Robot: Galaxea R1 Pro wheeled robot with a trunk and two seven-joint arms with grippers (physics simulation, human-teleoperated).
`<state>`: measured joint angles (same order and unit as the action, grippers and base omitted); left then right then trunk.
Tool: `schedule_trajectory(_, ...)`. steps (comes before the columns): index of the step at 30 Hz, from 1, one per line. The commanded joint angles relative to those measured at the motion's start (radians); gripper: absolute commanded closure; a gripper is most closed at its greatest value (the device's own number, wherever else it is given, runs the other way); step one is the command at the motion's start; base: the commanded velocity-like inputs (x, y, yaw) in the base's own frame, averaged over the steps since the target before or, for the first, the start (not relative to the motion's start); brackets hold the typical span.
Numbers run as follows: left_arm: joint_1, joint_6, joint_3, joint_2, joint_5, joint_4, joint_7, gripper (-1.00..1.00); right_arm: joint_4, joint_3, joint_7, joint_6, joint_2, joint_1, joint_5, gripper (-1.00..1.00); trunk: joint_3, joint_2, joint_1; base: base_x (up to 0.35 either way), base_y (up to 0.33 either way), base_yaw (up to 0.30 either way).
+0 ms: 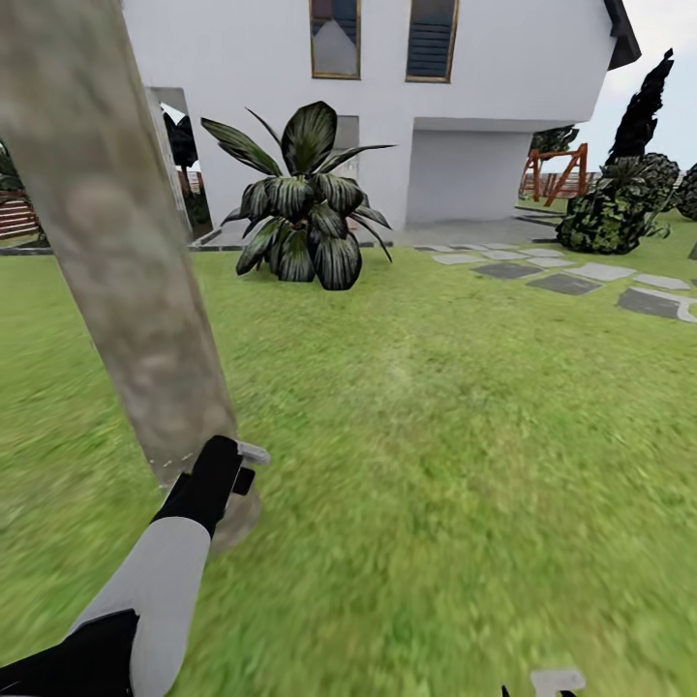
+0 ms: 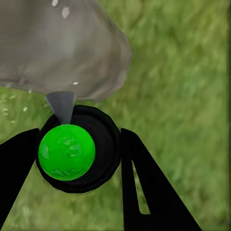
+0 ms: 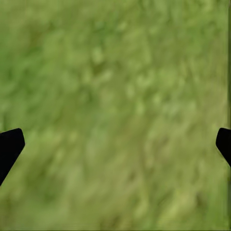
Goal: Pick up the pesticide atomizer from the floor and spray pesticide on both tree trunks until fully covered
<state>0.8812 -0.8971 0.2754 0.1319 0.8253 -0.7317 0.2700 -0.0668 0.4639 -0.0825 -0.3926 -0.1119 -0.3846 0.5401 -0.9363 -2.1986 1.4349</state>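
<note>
A thick, mottled grey-brown tree trunk rises at the left of the head view, and its base fills much of the left wrist view. My left gripper is at the foot of the trunk, shut on the pesticide atomizer. The atomizer is a round black bottle with a bright green top here, and its grey nozzle points at the trunk from very close. A few white specks lie on the bark. My right gripper hangs open over grass, and a bit of it shows at the head view's lower edge.
Lawn spreads to the right and ahead. A broad-leaved dark plant stands before the white house. Grey and white stepping slabs and dark shrubs lie at the far right. A brown fence shows at the far left.
</note>
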Motion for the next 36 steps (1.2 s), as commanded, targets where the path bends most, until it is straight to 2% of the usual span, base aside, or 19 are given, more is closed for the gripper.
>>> schedule_trajectory(1,0.001,-0.001,0.005,0.002,0.012,-0.002,0.009,1.0,0.002,0.005,-0.005,-0.003,0.0,-0.001,0.011,-1.0,-0.001,0.0,0.0,0.236,-0.191,0.005)
schedule_trajectory(8,0.001,-0.002,0.005,0.0,0.012,-0.002,0.008,1.0,0.002,0.005,-0.005,-0.003,0.0,-0.001,0.011,-1.0,-0.001,0.0,0.0,0.239,-0.188,0.009)
schedule_trajectory(12,0.003,-0.002,0.005,0.0,0.012,-0.002,0.008,1.0,0.002,0.005,-0.005,-0.003,0.0,-0.001,0.011,-1.0,-0.001,0.0,0.0,0.146,-0.229,0.212)
schedule_trajectory(22,0.006,-0.002,0.007,0.0,0.012,-0.002,0.006,1.0,0.002,0.005,-0.005,-0.003,0.0,-0.001,0.011,-1.0,-0.001,0.0,0.0,-0.116,-0.242,0.276)
schedule_trajectory(28,0.0,-0.001,0.007,-0.001,0.012,-0.002,0.006,1.0,0.002,0.005,-0.005,-0.003,0.0,-0.001,0.011,-1.0,-0.001,0.0,0.0,-0.052,-0.041,0.27)
schedule_trajectory(36,-0.004,0.0,0.008,-0.003,0.012,-0.002,0.005,1.0,0.002,0.005,-0.005,-0.003,0.0,-0.001,0.011,-1.0,-0.001,0.0,0.0,0.167,-0.16,0.027)
